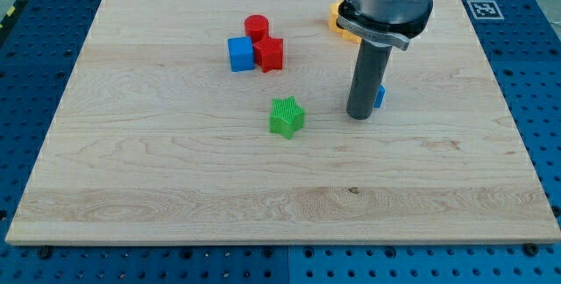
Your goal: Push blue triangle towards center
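Observation:
The blue triangle (pixel 379 96) is mostly hidden behind my rod; only a small blue sliver shows at the rod's right side, right of the board's middle. My tip (pixel 359 115) rests on the board, touching or right next to the triangle's left side. A green star (pixel 286 116) lies to the left of the tip, near the board's centre.
A blue cube (pixel 239 54), a red cylinder (pixel 256 27) and a red block (pixel 268 54) cluster at the upper left of centre. A yellow-orange block (pixel 337 18) shows partly behind the arm at the view's top. The wooden board (pixel 175 188) ends in blue pegboard all around.

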`<action>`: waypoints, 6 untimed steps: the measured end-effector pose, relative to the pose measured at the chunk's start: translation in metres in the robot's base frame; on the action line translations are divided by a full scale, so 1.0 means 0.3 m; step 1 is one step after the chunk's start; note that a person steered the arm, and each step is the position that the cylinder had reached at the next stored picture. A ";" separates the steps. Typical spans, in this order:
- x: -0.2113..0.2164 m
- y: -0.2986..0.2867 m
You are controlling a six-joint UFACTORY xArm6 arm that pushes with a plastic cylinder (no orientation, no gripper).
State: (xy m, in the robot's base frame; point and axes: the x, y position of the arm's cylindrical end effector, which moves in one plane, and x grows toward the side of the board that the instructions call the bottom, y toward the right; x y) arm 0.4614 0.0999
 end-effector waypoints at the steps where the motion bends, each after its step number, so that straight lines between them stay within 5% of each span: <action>1: 0.043 0.132; 3: -0.027 0.176; 6: -0.118 -0.099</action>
